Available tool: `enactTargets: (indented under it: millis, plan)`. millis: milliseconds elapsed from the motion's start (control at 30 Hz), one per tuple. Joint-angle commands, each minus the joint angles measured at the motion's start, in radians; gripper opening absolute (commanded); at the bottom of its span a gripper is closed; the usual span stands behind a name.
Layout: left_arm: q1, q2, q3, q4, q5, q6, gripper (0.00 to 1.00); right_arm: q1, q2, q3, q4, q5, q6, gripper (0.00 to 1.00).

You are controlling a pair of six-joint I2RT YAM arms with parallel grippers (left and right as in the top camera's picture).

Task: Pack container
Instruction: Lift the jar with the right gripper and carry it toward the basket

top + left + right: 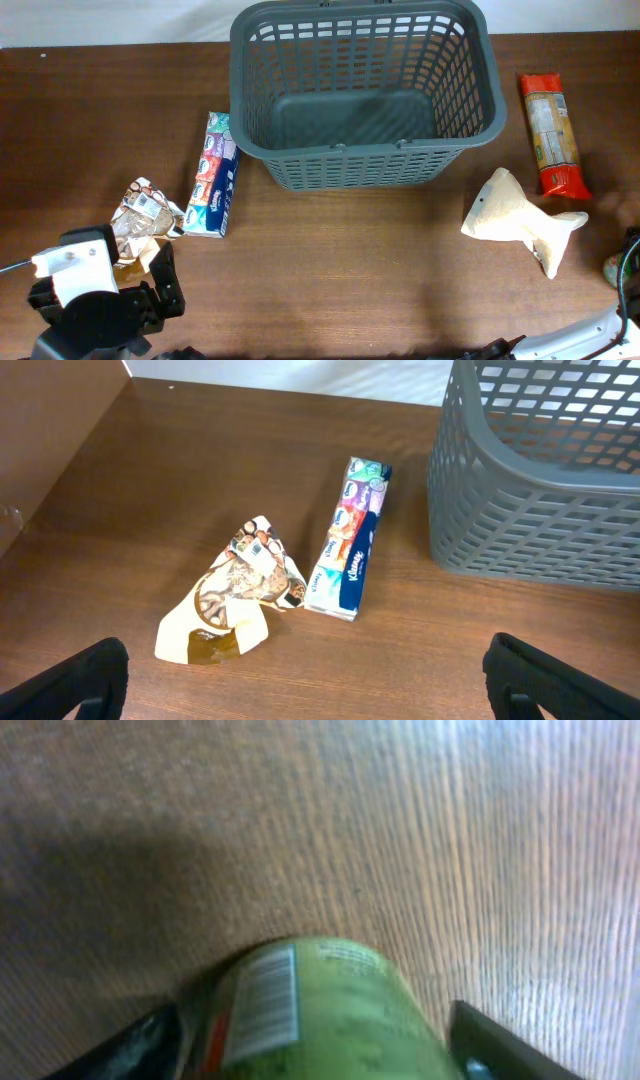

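When viewed from overhead, the container point(360, 165) is seen on the tabletop point(350, 270) at far centre, well apart from the left hand point(150, 285) at near left. From the left wrist, its fingers point(70, 680) are spread wide, with the container at far right. From the right wrist, a green can point(330, 1000) is flanked by the right hand point(315, 1045); whether it is gripped cannot be told.

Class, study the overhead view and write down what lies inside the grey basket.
Nothing lies inside the basket: its solid base shows bare from wall to wall. The part of the table beneath it is covered by that base and cannot be seen.
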Motion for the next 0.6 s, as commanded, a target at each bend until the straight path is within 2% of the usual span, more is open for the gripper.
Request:
enactTargets:
  millis: [0,67,167,433,567]
  plan:
    - [0.004,-0.002,0.005,0.002,0.008,0.005,1.00,0.001,0.029,-0.007,0.000,0.012,0.004,0.63]
    - [0.004,-0.002,0.005,0.002,0.008,0.005,1.00,0.001,0.029,-0.007,0.000,0.012,0.004,0.59]
    - [0.004,-0.002,0.005,0.002,0.008,0.005,1.00,0.001,0.029,-0.007,-0.001,0.012,0.004,0.48]
    - [0.004,-0.002,0.005,0.002,0.008,0.005,1.00,0.001,0.029,-0.007,-0.010,0.000,-0.034,0.04]
    - [0.004,-0.002,0.005,0.002,0.008,0.005,1.00,0.001,0.028,-0.005,-0.016,-0.007,-0.076,0.04]
